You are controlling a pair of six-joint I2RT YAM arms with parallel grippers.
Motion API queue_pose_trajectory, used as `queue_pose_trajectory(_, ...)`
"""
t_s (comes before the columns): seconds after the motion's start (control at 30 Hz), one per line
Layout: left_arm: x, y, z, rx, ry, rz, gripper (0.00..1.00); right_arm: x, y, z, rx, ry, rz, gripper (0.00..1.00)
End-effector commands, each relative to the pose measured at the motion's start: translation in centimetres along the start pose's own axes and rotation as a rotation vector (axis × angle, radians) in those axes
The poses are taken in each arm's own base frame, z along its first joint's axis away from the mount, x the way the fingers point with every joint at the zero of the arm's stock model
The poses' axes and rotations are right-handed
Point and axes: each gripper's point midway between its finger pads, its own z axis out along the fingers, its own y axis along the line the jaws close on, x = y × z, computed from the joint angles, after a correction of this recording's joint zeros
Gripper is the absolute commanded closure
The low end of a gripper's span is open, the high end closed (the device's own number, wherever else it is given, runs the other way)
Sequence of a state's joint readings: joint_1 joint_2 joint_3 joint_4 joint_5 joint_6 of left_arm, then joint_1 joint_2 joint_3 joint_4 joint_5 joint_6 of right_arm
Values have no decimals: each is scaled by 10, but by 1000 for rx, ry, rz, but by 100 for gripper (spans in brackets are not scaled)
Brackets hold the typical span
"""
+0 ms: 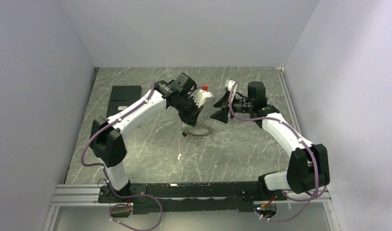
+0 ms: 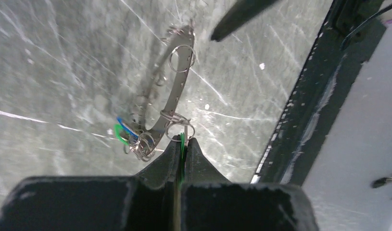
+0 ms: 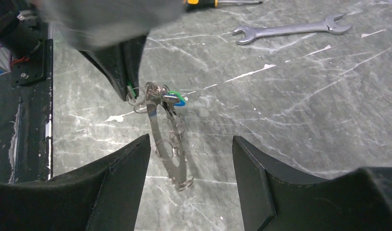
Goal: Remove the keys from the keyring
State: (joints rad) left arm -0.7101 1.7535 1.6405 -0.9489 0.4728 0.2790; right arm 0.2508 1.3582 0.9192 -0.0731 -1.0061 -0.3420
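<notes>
Mid-bench (image 1: 150, 159), slightly toward the far edge, the right claw (image 3: 191, 138) hangs released. Its fingers are spread wide just short of the keyring (image 3: 164, 144) and touch nothing. Opposite it, the left claw (image 2: 183, 142) is clenched on one green key (image 2: 182, 136), tips down at the keyring's end. A wrench (image 3: 290, 30) lies flat, well apart. The keyring is a perforated metal band with small wire loops through its holes. The other keys (image 3: 176, 98), blue and green heads, are bunched at the end by the left claw.
</notes>
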Motion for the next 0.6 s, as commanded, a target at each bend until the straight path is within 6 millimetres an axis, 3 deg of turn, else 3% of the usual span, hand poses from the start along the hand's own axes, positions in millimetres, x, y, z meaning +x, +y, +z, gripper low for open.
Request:
queue_pose_trajectory(0.0,-11,-17,-8,82,-29,-194,100,-25,4,-12,28,-11,-34,34)
queue_pose_trajectory(0.33,-23,-21,-4,166,-79,-319,100,-31,23,-20,1,2,11,39)
queue_pose_trajectory(0.57,-34,-35,-18,263,-128,-316,100,-26,39,0,-59,-9,11,42)
